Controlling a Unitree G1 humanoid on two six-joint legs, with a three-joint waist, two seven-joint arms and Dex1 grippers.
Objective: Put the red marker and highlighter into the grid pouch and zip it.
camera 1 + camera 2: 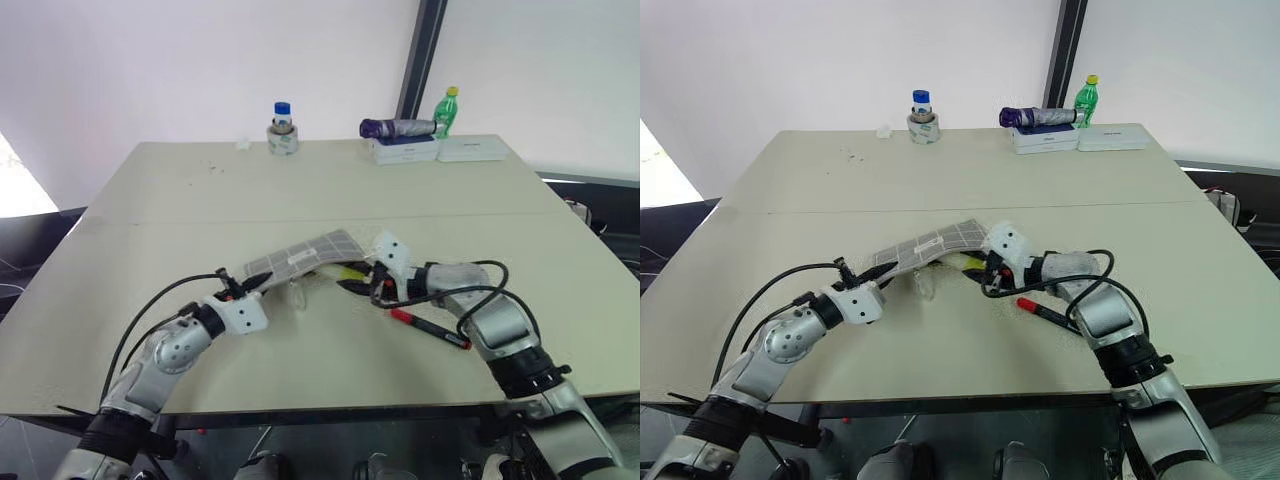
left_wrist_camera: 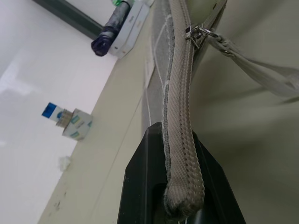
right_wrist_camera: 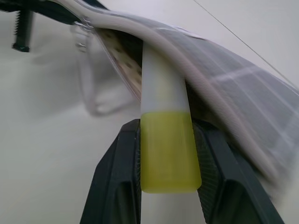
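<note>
Grey fabric grid pouch [image 1: 300, 256] hung soft, lifted off bench [image 1: 150, 200] | left gripper [image 1: 262, 283] clenched on its zip edge | right gripper [image 3: 166, 154] grasped light, smooth highlighter [image 3: 164, 140] by its yellow end, pale tip entering pouch mouth | red marker [image 1: 430, 328] lay on bench beside right arm.

Setting: plain lab or test room. Bare white walls, a dark vertical post at the back. One wide beige bench [image 1: 150, 220] carries a taped jar with a blue cap [image 1: 283, 130], a folded purple umbrella [image 1: 396, 127] on white boxes [image 1: 405, 150] and a green bottle [image 1: 446, 112], all well beyond both end effectors.
</note>
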